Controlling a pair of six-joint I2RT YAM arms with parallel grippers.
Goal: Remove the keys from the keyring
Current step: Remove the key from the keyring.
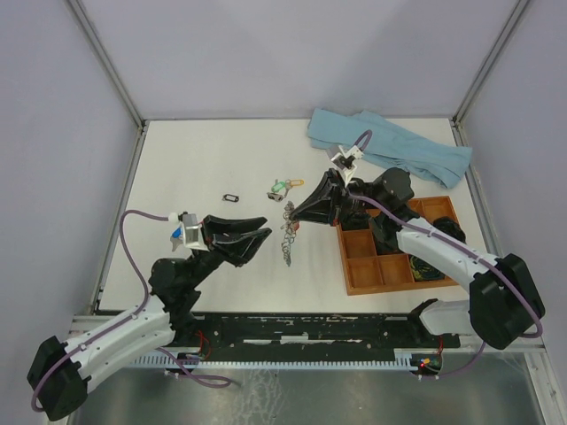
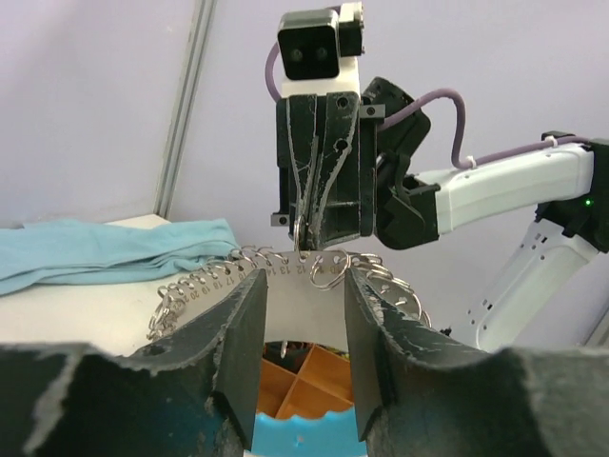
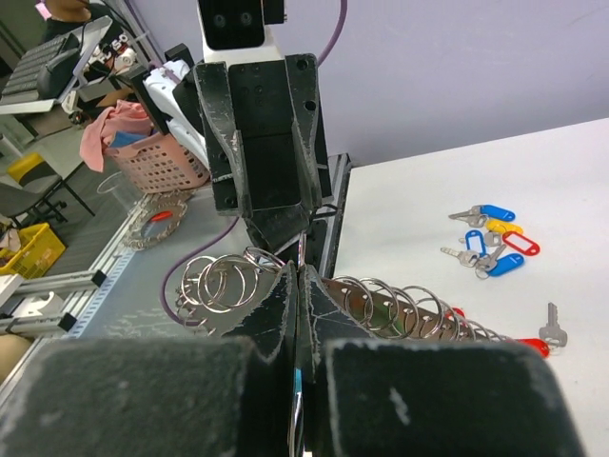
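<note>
Glossy silver metal on the keyring (image 2: 285,269): smooth flat plate, bright wire rings. Matt black plastic, rough and scuffed at the edges, on the left end effector (image 2: 304,286) fingers (image 2: 243,324); same on the right end effector (image 3: 298,276). Beyond the keyring, dull metal keys (image 3: 490,246) with glossy coloured plastic tags, and soft light-blue cloth (image 1: 390,146). Right of the keyring, smooth orange-brown wooden tray (image 1: 390,270). Matt white bench (image 1: 195,168).

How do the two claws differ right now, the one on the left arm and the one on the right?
The left gripper has its jaws apart and holds nothing; the right gripper has its jaws pinched shut on the keyring. The left gripper sits just short of the keyring, while the right gripper alone carries it. Both are black two-finger claws, facing each other across the keyring.
</note>
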